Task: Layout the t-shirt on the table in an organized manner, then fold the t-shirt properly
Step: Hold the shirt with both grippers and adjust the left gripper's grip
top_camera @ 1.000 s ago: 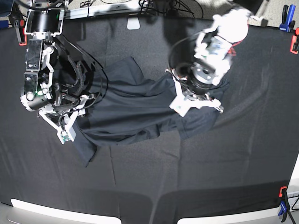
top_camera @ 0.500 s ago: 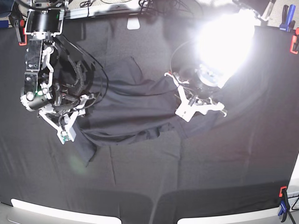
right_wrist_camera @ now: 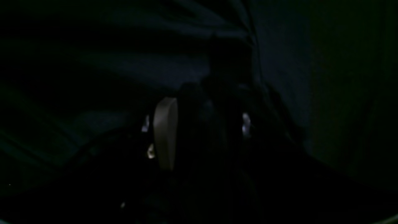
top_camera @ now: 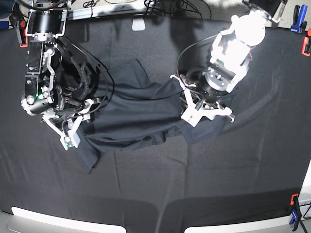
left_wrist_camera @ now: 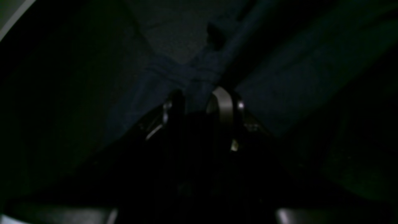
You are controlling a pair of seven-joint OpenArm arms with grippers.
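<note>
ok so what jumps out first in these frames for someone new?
The crumpled dark t-shirt bunched in the middle of the black table, not yet laid flat. Two arms press in on it: the right gripper at the shirt's left edge in the base view, the left gripper over its right end. Both wrist views are nearly black, showing little beyond pale fingers above dim cloth.

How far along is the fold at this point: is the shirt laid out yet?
Nothing looks done: the t-shirt lies bunched and creased mid-table, no fold made. In hand: the left gripper is raised over its right end, jaws apart, while the right gripper is at its left end, grip unclear in these dark wrist views. Left: flattening, then every fold.
</note>
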